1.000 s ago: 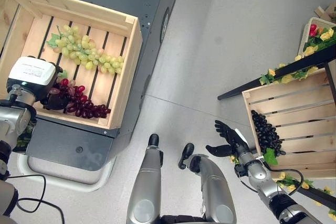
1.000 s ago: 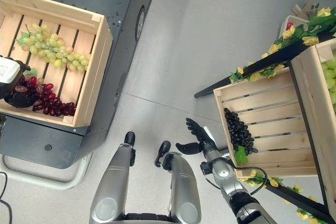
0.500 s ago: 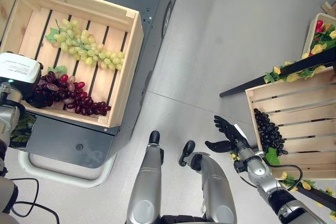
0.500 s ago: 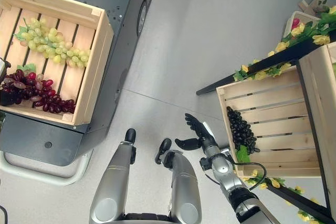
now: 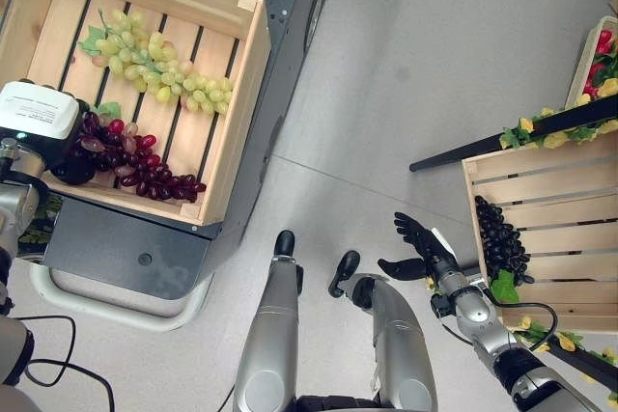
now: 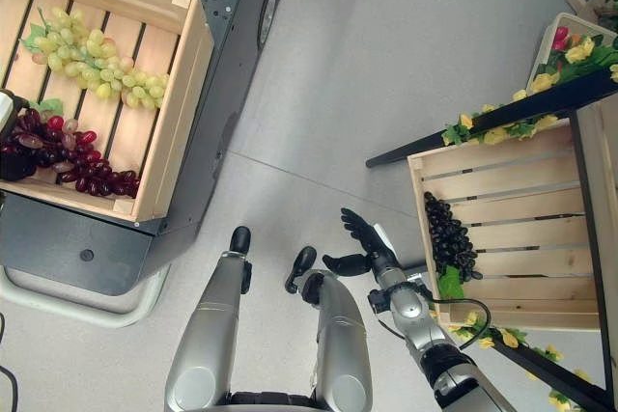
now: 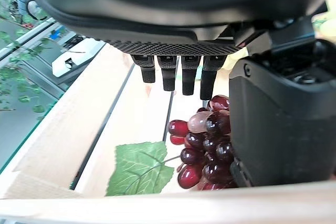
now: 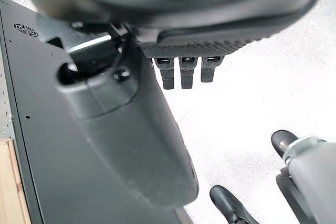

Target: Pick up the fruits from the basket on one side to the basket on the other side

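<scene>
- While the camera has drifted over the past second, the dark left hand [image 7: 181, 74] stays at the dark red grape bunch [image 5: 135, 163] in the slatted wooden crate [image 5: 241, 108] at upper left, fingers straight, nothing gripped.
- Nothing lifted yet, I'd say.
- The right hand [image 5: 417, 246] still hangs open and empty at lower right, beside the other wooden crate [image 5: 560, 229] holding black grapes [image 5: 500, 238].

Right hand [image 5: 417, 248]: dark, slim black fingers, white strip along one edge, silver-grey arm behind. Left hand [image 5: 70, 169], at wooden crate [image 5: 241, 113] edge: dark, white box atop wrist.
</scene>
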Controlling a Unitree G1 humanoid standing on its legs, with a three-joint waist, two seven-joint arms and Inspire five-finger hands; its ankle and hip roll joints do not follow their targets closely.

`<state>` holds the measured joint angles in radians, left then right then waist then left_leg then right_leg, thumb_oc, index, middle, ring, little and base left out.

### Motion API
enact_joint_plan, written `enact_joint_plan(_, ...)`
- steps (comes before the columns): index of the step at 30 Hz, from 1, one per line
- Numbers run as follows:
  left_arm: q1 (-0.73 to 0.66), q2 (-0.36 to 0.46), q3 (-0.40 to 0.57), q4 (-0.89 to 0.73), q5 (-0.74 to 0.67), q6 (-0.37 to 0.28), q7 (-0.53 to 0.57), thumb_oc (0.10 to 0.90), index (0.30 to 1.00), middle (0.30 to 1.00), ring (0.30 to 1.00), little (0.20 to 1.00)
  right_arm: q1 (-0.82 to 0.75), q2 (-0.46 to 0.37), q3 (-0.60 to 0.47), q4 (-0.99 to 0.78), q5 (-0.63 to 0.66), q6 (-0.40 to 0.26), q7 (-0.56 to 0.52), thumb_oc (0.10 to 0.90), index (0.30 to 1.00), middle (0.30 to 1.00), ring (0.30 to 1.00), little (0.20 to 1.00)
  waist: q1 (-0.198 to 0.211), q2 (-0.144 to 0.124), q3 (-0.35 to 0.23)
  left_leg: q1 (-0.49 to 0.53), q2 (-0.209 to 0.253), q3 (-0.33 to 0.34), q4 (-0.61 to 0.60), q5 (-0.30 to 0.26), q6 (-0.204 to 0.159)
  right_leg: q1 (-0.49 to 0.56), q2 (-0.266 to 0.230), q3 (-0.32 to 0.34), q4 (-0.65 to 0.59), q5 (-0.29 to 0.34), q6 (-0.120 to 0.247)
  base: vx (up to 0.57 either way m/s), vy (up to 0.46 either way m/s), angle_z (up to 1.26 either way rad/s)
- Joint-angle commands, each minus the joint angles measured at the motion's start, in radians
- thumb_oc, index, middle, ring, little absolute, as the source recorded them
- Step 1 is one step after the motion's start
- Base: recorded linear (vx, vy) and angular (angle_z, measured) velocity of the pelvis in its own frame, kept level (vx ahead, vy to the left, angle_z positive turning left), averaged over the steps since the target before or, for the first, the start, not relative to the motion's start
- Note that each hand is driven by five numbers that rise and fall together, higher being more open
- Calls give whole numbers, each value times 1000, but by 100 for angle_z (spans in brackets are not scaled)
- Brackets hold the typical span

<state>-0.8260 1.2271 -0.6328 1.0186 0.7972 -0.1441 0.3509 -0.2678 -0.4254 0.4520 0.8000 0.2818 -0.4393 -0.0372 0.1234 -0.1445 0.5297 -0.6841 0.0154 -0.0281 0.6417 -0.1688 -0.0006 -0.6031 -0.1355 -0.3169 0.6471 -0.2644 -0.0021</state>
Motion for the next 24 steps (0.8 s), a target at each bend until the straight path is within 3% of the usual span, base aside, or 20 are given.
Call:
enact_joint_plan(1, 6, 45, 0, 9, 33, 35, -18, 800, 900, 900, 900, 900, 38, -99, -31, -32, 0, -96, -8, 800, 900, 900, 900, 900, -10, 28, -10, 61, -21, 25, -145, 43, 63, 37, 7, -16, -24, 103, 14, 0, 0, 0)
enact_joint_plan(19, -21, 17, -70, -1, 41, 83, -156, 800, 900, 900, 900, 900, 36, -123, -38, -54, 7, -126, -27, 800, 900, 900, 900, 900, -25, 6, -10, -59, -6, 17, -107, 41, 61, -74, 8, -26, 28, 88, 4, -10, 7, 2)
enact_joint_plan(20, -12, 14, -65, -1, 35, 79, -153, 651, 676, 676, 676, 676, 36, -129, -38, -60, 11, -123, -26, 800, 900, 900, 900, 900, -26, 4, -10, -62, -5, 16, -105, 43, 60, -76, 9, -25, 29, 88, 4, 0, 0, 0)
enact_joint_plan(21, -12, 13, -66, -2, 32, 76, -154, 430, 345, 345, 345, 345, 34, -133, -37, -63, 14, -121, -26, 800, 900, 900, 900, 900, -27, 3, -10, -63, -5, 16, -107, 45, 59, -78, 9, -24, 28, 89, 5, 0, 0, 0)
enact_joint_plan(22, -14, 11, -67, -2, 22, 72, -152, 400, 300, 300, 300, 300, 32, -135, -38, -66, 16, -117, -25, 800, 900, 900, 900, 900, -28, 3, -10, -64, -4, 15, -107, 45, 58, -80, 9, -23, 29, 89, 5, 0, 0, 0)
enact_joint_plan(24, -20, 9, -76, -1, 22, 60, -151, 400, 300, 300, 300, 300, 31, -138, -40, -64, 16, -120, -21, 800, 900, 900, 900, 900, -29, 3, -10, -62, -3, 16, -112, 48, 56, -78, 9, -22, 23, 91, 6, 0, 0, 0)
